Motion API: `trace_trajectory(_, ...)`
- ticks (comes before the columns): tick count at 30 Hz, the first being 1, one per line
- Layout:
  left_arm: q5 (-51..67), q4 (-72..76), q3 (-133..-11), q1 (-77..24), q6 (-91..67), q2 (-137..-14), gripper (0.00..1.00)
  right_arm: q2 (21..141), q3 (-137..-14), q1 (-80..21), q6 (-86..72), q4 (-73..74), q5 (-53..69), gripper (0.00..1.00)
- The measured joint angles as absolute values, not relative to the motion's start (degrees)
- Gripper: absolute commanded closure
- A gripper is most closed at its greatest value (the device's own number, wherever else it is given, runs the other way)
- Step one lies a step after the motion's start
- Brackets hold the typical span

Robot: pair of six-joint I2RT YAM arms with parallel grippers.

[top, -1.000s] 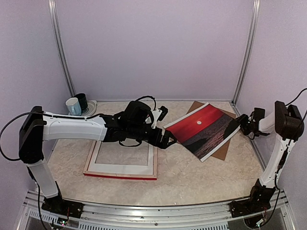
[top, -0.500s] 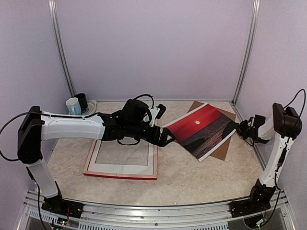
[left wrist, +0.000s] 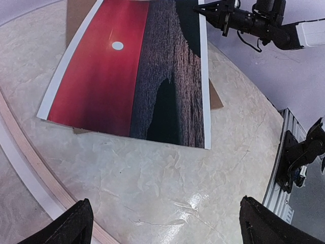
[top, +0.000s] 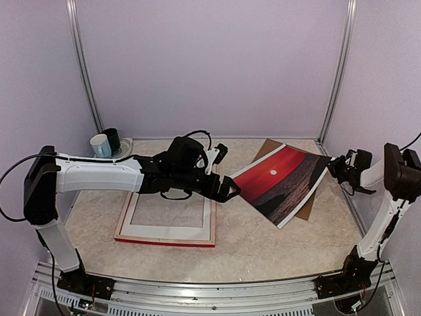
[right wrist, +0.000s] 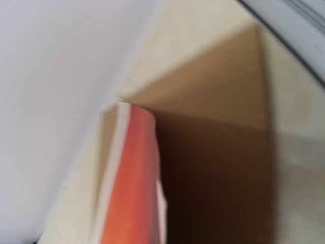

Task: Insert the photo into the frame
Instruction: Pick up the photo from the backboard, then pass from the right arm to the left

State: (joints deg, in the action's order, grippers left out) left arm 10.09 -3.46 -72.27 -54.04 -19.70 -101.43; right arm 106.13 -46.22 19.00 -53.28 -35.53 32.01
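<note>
Right gripper (top: 333, 165) is clamped on the far-right corner of the photo (top: 279, 181), lifting that corner off the brown backing board (top: 266, 147). Left gripper (top: 227, 191) hangs wide apart between the photo and the frame (top: 164, 240), holding nothing. The photo lies skewed: red sky toward the far left, dark ground near-right, long axis seemingly diagonal. Pale marbled table (top: 263, 250), lilac walls, two mugs (top: 105, 143) in the far-left corner.
</note>
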Motion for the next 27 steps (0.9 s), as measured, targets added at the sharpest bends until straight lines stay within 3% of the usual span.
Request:
trace_trajectory(6, 6.39, -7.46, -75.18, -56.29, -18.24, -101.27, 0.01, 91.48, -45.50, 16.88, -52.58, -26.39, 30.41, 1.00)
trace_trajectory(15, -3.77, -11.09, -88.31, -64.10, -13.98, -104.79, 0.01, 68.49, -45.06, 4.10, -53.56, -13.45, 25.50, 1.00)
trace_trajectory(27, -8.67, -14.20, -94.85, -67.18, -13.91, -109.78, 0.01, 60.80, -45.63, -11.70, -58.70, -4.75, 15.92, 1.00)
